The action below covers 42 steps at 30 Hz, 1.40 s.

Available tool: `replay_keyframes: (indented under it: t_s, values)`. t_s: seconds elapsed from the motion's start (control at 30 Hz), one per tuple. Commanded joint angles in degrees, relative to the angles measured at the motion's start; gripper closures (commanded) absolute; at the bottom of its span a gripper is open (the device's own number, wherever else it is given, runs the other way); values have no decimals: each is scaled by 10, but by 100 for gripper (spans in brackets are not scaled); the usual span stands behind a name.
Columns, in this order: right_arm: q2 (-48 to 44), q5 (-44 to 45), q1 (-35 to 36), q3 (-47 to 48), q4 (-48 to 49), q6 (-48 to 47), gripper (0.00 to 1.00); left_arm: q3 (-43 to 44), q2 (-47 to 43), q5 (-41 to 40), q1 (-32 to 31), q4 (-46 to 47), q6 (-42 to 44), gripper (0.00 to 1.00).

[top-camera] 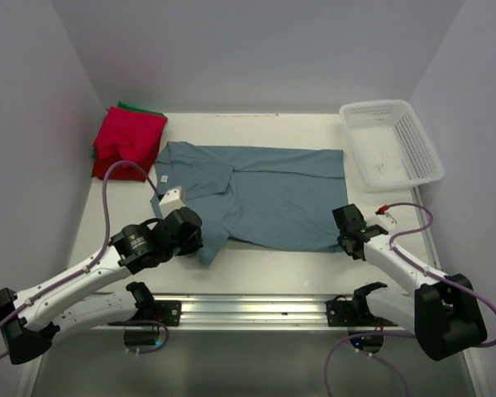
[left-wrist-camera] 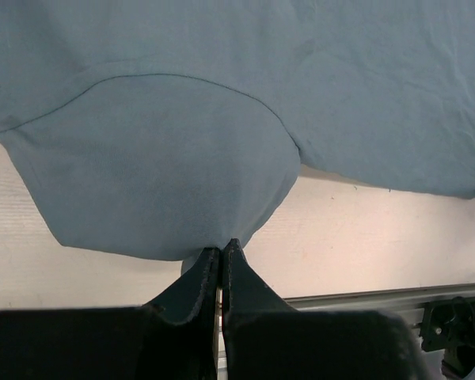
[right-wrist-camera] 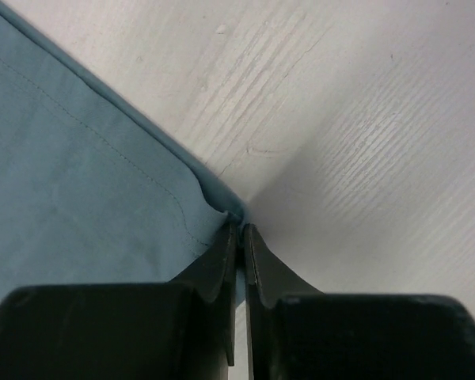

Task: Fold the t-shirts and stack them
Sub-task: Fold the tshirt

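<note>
The left gripper (left-wrist-camera: 222, 247) is clenched on the rounded sleeve edge of the blue-grey shirt (top-camera: 273, 194). The right gripper (right-wrist-camera: 239, 228) is clenched on its stitched hem corner. The shirt lies spread and lightly creased in the middle of the table (top-camera: 256, 265), collar to the left. Folded red shirts (top-camera: 128, 136) lie over a green shirt (top-camera: 140, 107) at the far left corner. The white tag (top-camera: 162, 179) by the collar is too small to read.

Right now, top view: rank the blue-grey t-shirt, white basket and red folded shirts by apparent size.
1. blue-grey t-shirt, clearly largest.
2. white basket.
3. red folded shirts, only a little smaller than the basket. Both sit about equally far back, so nearness doesn't skew it.
</note>
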Motion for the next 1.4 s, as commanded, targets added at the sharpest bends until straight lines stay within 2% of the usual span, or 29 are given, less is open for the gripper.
replay_keyframes:
  t_s: [0.0,0.13,0.33,0.5,0.67,0.8,0.9,1.13,1.37]
  values:
    - [12,-16,0,-4,1,11,98,-2,-16,-20,-3,-14,-16,100]
    - [-34,-24,1,-4,-16,-15,100,4,-21,-21,-2,-17,-13,100]
    - [-161,2,0,33,-77,-71,100,-7,-19,-60,-2,-8,3,100]
    - [-184,31,0,80,-97,-113,100,-34,2,-116,-2,35,25,100]
    - [-120,56,1,133,-72,-153,100,-46,55,-157,18,117,93,100]
    - [-69,84,-1,162,-42,-174,100,-39,90,-122,104,230,202,100]
    - [-27,104,-5,182,-20,-196,100,-13,125,-127,132,274,250,100]
    - [69,116,-31,246,31,-234,100,67,227,-90,188,320,314,100]
    - [191,91,-73,325,64,-271,100,159,333,-42,241,355,369,100]
